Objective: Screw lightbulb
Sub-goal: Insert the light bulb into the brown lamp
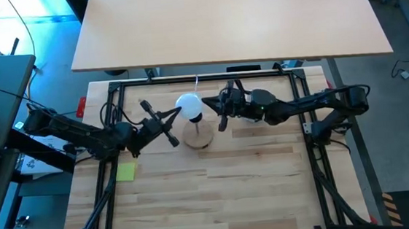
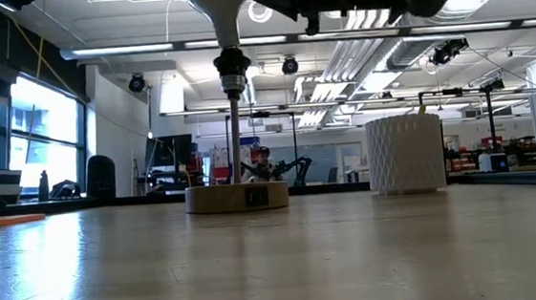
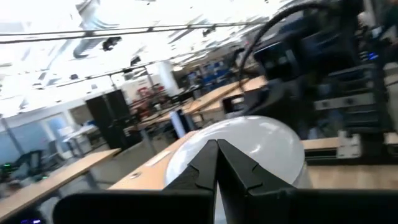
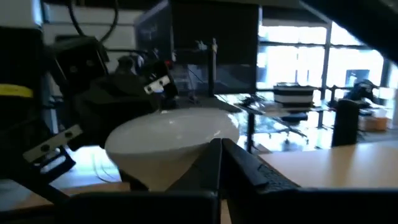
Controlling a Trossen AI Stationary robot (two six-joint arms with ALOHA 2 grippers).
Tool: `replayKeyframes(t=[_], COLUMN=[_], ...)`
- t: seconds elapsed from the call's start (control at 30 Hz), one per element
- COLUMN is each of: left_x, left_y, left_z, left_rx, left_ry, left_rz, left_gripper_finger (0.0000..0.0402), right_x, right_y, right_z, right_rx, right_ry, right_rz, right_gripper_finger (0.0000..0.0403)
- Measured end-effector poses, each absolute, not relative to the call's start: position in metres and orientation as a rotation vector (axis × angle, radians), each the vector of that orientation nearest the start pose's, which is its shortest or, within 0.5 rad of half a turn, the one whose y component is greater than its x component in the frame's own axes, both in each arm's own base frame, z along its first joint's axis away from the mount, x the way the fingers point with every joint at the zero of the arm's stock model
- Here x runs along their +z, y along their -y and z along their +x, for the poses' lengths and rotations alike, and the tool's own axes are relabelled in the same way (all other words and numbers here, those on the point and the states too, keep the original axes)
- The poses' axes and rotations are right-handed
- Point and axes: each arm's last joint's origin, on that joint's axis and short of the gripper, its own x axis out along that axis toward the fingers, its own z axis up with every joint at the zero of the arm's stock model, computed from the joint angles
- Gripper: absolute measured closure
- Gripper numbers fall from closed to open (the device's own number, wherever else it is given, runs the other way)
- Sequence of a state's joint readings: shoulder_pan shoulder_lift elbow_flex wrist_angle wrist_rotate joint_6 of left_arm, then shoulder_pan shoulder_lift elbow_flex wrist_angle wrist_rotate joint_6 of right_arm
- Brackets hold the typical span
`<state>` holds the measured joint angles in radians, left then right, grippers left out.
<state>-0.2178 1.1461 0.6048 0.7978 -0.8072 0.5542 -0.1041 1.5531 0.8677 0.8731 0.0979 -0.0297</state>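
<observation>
The white lightbulb (image 1: 187, 103) stands upright over the round wooden disc (image 1: 197, 135), with its dark neck (image 2: 231, 67) down at the top of the disc's stem (image 2: 235, 138). My left gripper (image 1: 177, 115) is shut, with its tips at the globe's left side. My right gripper (image 1: 205, 108) is shut, with its tips at the globe's right side. The globe shows in both wrist views, left (image 3: 261, 140) and right (image 4: 174, 140). My left gripper (image 3: 216, 149) has its shut fingertips against the globe's side (image 3: 249, 134), coming roughly level from the table's left. The bulb stands upright on the stem, neck down. My right gripper (image 4: 219, 148) has its shut fingertips against the opposite side of the globe (image 4: 186, 137), coming roughly level from the table's right.
A white latticed cup (image 2: 404, 154) stands on the table to the right of the disc. A yellow note (image 1: 126, 172) lies at the left. A larger light wooden tabletop (image 1: 226, 18) lies past the far edge. The near half of the table is bare wood (image 1: 218, 194).
</observation>
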Motion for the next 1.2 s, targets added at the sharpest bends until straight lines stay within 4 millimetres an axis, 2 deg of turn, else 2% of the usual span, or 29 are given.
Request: replayKeyframes(t=[0.1,0.27,0.43,0.6,0.73,0.9,1.07,1.2], left_x=[0.293,0.301,0.307,0.297,0.289,0.288,0.288,0.288], left_y=[0.029,0.033,0.050,0.062,0.065,0.057,0.043,0.039], left_z=[0.235,0.235,0.234,0.227,0.225,0.231,0.237,0.239], left_rx=[0.673,0.671,0.671,0.817,0.868,0.763,0.722,0.707], left_ry=[0.051,0.060,0.014,-0.163,-0.221,-0.171,-0.145,-0.137], left_rz=[0.431,0.457,0.471,0.505,0.493,0.441,0.407,0.400], left_gripper_finger=[0.0401,0.0401,0.0401,0.0401,0.0401,0.0401,0.0401,0.0401], right_x=[0.277,0.284,0.286,0.285,0.277,0.268,0.265,0.265], right_y=[0.030,0.026,0.038,0.051,0.061,0.075,0.077,0.077], right_z=[0.333,0.328,0.326,0.326,0.324,0.318,0.318,0.318], right_rx=[-0.273,-0.377,-0.400,-0.284,-0.286,-0.262,-0.210,-0.209], right_ry=[0.118,0.117,0.132,0.123,0.031,-0.083,-0.104,-0.105], right_rz=[-0.066,-0.101,-0.113,-0.106,-0.083,0.022,0.060,0.050], right_gripper_finger=[0.0401,0.0401,0.0401,0.0401,0.0401,0.0390,0.0348,0.0316])
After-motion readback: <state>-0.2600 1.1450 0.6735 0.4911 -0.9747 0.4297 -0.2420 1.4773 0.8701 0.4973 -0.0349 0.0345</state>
